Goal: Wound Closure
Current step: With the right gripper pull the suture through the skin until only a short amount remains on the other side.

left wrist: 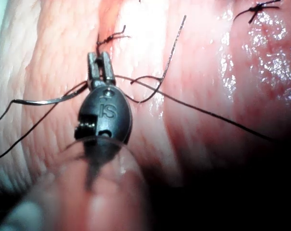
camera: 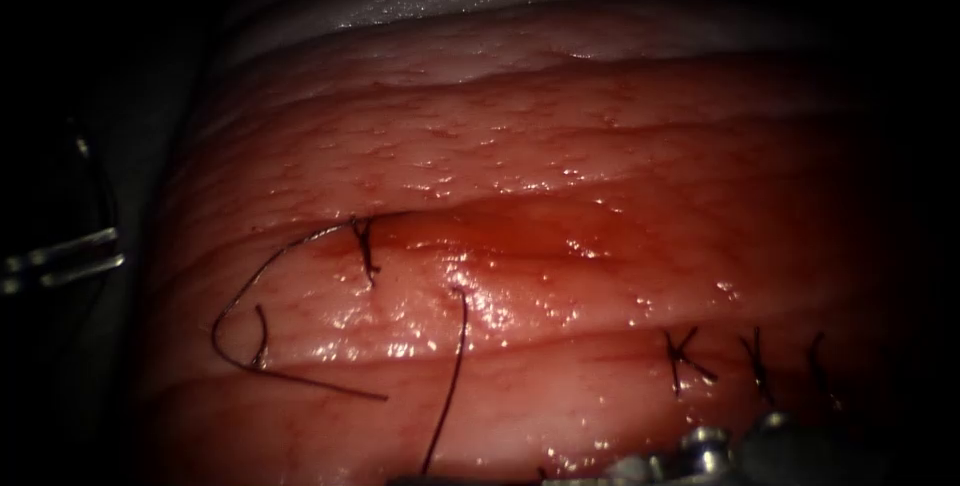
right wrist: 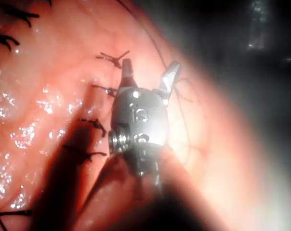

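Thread near-vertical, upper end in tissue; right tool agape.

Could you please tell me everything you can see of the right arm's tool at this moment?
The right arm's tool is a small, shiny, silver-grey metal needle driver with a wristed body bearing round pins and a screw-like knob, on a long shaft. Its two jaws stand spread apart in a V and hold nothing; no needle, thread or tissue lies between them. It hangs over the tissue beside a row of knotted stitches, one fingertip close by a knot. In the endoscope view its metal body sits below the stitches at right.
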Controlling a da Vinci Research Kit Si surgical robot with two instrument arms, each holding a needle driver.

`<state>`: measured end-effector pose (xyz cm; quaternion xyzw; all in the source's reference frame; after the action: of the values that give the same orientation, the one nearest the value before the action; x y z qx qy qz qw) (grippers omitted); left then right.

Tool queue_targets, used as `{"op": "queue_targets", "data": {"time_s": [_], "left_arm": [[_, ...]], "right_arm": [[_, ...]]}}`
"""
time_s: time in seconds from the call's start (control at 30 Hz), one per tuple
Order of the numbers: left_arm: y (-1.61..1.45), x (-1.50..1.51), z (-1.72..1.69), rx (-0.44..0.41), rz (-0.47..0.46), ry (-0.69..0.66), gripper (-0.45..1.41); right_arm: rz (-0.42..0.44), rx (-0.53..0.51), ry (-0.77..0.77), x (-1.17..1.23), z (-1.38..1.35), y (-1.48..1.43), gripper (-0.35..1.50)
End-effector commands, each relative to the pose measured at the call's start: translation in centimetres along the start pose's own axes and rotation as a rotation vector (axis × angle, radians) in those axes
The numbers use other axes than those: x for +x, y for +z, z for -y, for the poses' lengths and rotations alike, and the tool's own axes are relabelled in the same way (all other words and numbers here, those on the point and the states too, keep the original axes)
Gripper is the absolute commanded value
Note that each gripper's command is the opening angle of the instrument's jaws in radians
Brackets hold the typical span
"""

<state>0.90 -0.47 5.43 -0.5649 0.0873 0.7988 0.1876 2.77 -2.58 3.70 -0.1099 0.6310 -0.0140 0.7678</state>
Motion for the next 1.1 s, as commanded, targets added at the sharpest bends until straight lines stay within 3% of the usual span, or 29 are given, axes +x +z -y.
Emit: {"op": "queue_targets", "data": {"time_s": [0.03, 0.17, 0.43, 0.57, 0.6, 0.63, 0.7, 0.73, 0.87, 1.1], "left_arm": [[0.07, -0.04, -0.02, -0.001, -0.001, 0.0, -0.45], [0.07, -0.04, -0.02, 0.0, -0.001, 0.0, -0.45], [0.08, -0.05, -0.02, 0.0, 0.0, 0.0, -0.45], [0.08, -0.05, -0.02, 0.0, 0.0, 0.0, -0.45], [0.08, -0.05, -0.02, 0.0, 0.0, 0.0, -0.45], [0.08, -0.05, -0.02, 0.001, 0.0, 0.0, -0.45], [0.08, -0.05, -0.02, 0.001, 0.0, 0.0, -0.45], [0.08, -0.05, -0.02, 0.001, 0.0, 0.0, -0.45], [0.08, -0.05, -0.02, 0.001, 0.0, 0.0, -0.45], [0.08, -0.05, -0.02, 0.001, 0.0, 0.0, -0.45]], "right_arm": [[0.011, -0.025, -0.011, -0.25, -0.13, 0.06, 1.45], [0.066, -0.052, -0.026, -0.82, -0.33, 0.11, 1.43], [0.083, -0.07, 0.049, -1.61, -0.43, 0.37, 1.38], [0.078, -0.07, 0.094, -1.84, -0.41, 0.48, 1.31], [0.077, -0.07, 0.098, -1.87, -0.41, 0.49, 1.23], [0.077, -0.071, 0.108, -1.9, -0.4, 0.5, 0.98], [0.084, -0.054, 0.105, -1.9, -0.37, 0.48, 0.0], [0.095, -0.037, 0.134, -1.89, -0.36, 0.48, -0.35], [0.129, -0.002, 0.203, -1.79, -0.31, 0.4, -0.35], [0.145, 0.036, 0.21, -1.31, -0.04, 0.24, -0.35]]}}
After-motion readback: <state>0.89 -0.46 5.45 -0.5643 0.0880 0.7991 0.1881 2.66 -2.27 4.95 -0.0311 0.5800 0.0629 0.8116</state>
